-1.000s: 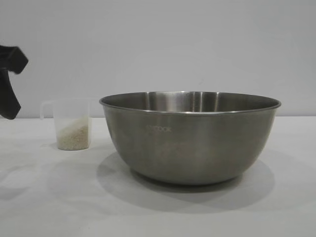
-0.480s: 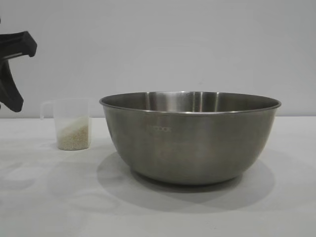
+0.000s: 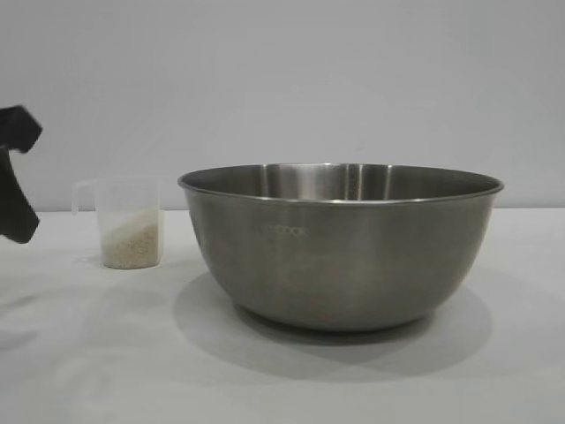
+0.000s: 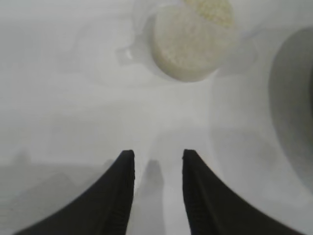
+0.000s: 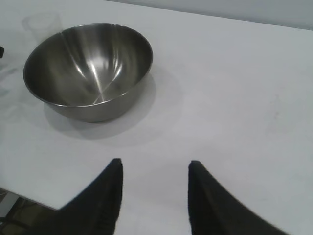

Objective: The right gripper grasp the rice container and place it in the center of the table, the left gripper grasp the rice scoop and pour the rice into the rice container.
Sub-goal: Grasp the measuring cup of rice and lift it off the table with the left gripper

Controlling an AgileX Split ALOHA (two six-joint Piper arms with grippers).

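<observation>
The rice container (image 3: 340,247), a large steel bowl, stands empty in the middle of the white table (image 3: 106,353). To its left stands the rice scoop (image 3: 130,223), a small clear cup with a heap of rice (image 3: 131,246) in its bottom. My left gripper (image 3: 14,181) hangs at the far left edge, left of the scoop and apart from it. In the left wrist view it (image 4: 158,152) is open over bare table, with the scoop (image 4: 190,41) ahead of it. My right gripper (image 5: 155,162) is open with nothing in it, well back from the bowl (image 5: 88,68).
A plain grey wall (image 3: 309,79) runs behind the table. In the right wrist view the table's edge (image 5: 29,193) shows close to the right gripper. Bare tabletop lies in front of the bowl and to its right.
The left gripper rose at the left edge of the exterior view, then came down again to sit lower than before. The bowl and scoop have not moved.
</observation>
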